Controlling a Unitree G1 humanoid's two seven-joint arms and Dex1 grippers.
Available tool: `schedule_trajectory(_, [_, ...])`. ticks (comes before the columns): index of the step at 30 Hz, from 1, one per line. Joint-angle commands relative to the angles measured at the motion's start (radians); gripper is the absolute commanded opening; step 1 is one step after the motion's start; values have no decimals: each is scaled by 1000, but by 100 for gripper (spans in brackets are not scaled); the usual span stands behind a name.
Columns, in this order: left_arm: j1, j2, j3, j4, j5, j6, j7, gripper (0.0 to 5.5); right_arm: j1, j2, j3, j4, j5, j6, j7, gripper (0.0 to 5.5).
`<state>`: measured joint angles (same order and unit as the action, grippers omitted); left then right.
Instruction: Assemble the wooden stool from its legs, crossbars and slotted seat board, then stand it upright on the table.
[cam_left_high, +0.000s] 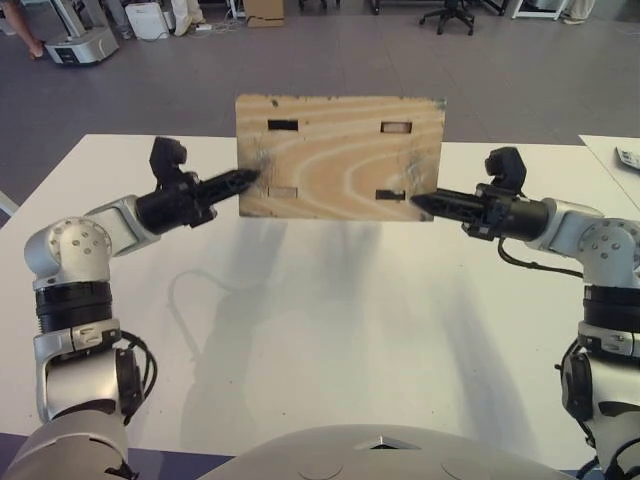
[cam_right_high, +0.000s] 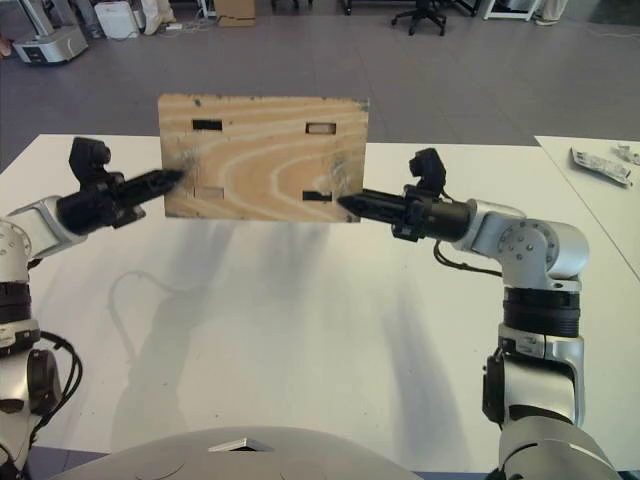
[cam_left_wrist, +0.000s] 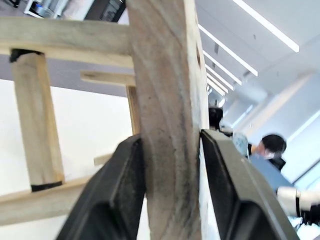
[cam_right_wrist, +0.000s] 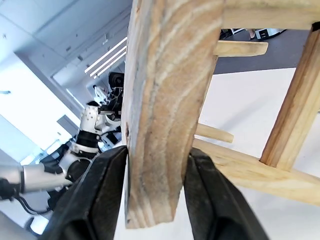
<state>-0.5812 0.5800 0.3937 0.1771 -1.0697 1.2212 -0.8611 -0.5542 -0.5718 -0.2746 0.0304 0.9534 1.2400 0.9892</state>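
Here the seat board (cam_left_high: 340, 155) hangs gripped between left gripper (cam_left_high: 250, 180) and right gripper (cam_left_high: 418, 203).

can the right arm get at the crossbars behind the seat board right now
Probably not. The right gripper is shut on the edge of the seat board, which the left gripper holds too, and the crossbars lie on the board's far side. It would have to let go first.

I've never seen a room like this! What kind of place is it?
Probably a robot lab or workshop: a big open room with a white machine and an office chair on the grey floor, a white table, and long ceiling lights.
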Motion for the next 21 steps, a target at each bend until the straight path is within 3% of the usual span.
schedule_trajectory(1, [-231, -170, 156, 4, -207, 171, 601, 158, -301, 133, -129, 18, 145, 277, -277, 166])
schedule_trajectory(3, [-242, -238, 221, 18, -275, 111, 889, 158, -362, 183, -196, 147, 93, 362, -448, 166])
schedule_trajectory(7, [-224, -309, 274, 28, -358, 1, 1225, 158, -417, 275, -283, 279, -21, 374, -759, 166])
schedule_trajectory(12, [-147, -341, 250, 28, -411, -62, 1389, 158, -465, 433, -505, 343, -246, 374, -1123, 166])
schedule_trajectory(17, [-118, -441, 197, -15, -516, -161, 1552, 158, -479, 492, -696, 425, -343, 318, -1346, 166])
schedule_trajectory(18, [-114, -451, 188, -21, -536, -178, 1577, 190, -477, 501, -715, 422, -340, 321, -1355, 166])
schedule_trajectory(21, [-61, -416, 153, -3, -551, -154, 1550, 247, -469, 522, -759, 375, -335, 347, -1369, 250])
